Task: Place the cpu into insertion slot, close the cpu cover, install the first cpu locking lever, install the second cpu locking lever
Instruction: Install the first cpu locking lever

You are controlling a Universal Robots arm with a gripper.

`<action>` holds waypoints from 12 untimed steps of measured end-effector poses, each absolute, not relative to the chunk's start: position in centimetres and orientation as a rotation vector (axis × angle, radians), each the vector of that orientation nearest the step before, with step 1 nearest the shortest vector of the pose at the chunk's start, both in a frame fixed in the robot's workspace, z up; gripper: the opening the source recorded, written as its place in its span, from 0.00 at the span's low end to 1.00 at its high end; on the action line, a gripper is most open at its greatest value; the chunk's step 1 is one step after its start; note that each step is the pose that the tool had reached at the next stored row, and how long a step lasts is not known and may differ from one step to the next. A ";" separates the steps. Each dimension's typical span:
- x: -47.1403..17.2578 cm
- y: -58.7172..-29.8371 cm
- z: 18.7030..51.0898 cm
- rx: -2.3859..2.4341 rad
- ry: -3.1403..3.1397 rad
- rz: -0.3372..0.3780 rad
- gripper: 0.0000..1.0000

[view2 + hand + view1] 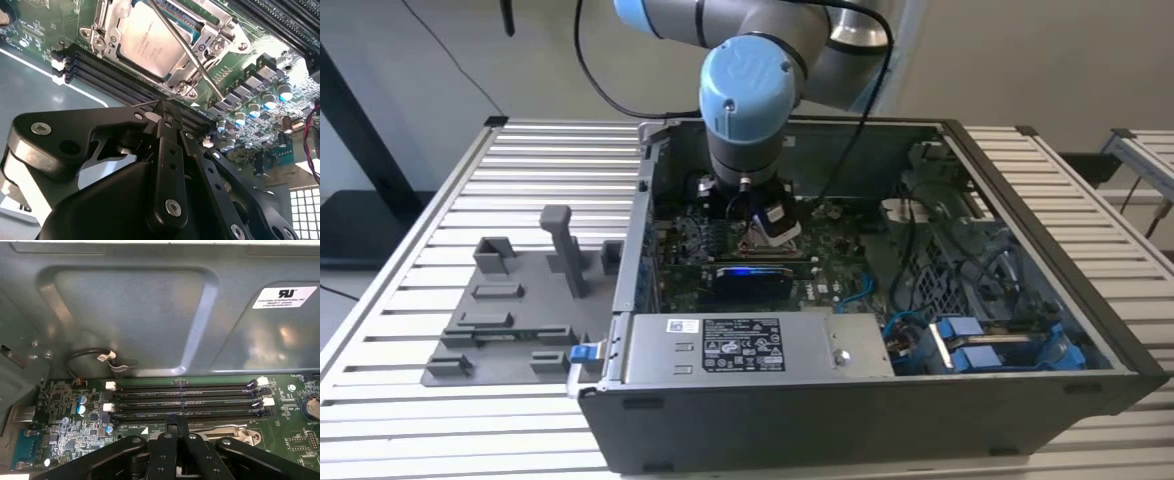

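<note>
In the second wrist view the silver-grey cpu (150, 42) lies flat in the insertion slot (216, 31) on the green board. The silvery cpu cover (111, 35) is folded down around it. One thin metal locking lever (190, 55) runs slantwise across the cover, raised off the board. My gripper (162, 112) hovers just off the socket's corner with its black fingers pressed together; I see nothing between them. In the first wrist view the gripper (176, 426) points at the memory slots. In the exterior view the gripper (743, 209) reaches down into the open computer case.
Black memory slots (185, 397) run beside the socket. The grey case wall (135, 315) stands close behind them. A labelled power-supply box (740, 345) fills the case's front, and blue cables (974, 340) lie at the exterior view's right. A grey fixture plate (507, 320) sits outside the case.
</note>
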State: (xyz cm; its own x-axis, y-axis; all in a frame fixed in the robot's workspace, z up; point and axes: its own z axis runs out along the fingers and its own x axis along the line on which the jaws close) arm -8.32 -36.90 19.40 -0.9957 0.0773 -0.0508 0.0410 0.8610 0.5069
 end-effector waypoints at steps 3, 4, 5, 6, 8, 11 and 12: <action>-8.3 -36.8 19.3 0.095 2.964 0.804 0.11; -8.3 -36.7 19.2 0.095 2.963 0.804 0.11; -8.3 -36.6 19.2 0.095 2.963 0.804 0.11; -8.3 -36.5 19.2 0.094 2.964 0.804 0.11; -8.1 -36.5 19.1 0.094 2.963 0.805 0.11; -7.8 -36.5 19.1 0.095 2.965 0.802 0.11; -7.7 -36.5 19.1 0.095 2.965 0.801 0.11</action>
State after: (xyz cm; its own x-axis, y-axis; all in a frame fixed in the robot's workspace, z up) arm -7.72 -36.52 19.08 -0.9957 0.0774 -0.0503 0.0415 0.8625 0.5043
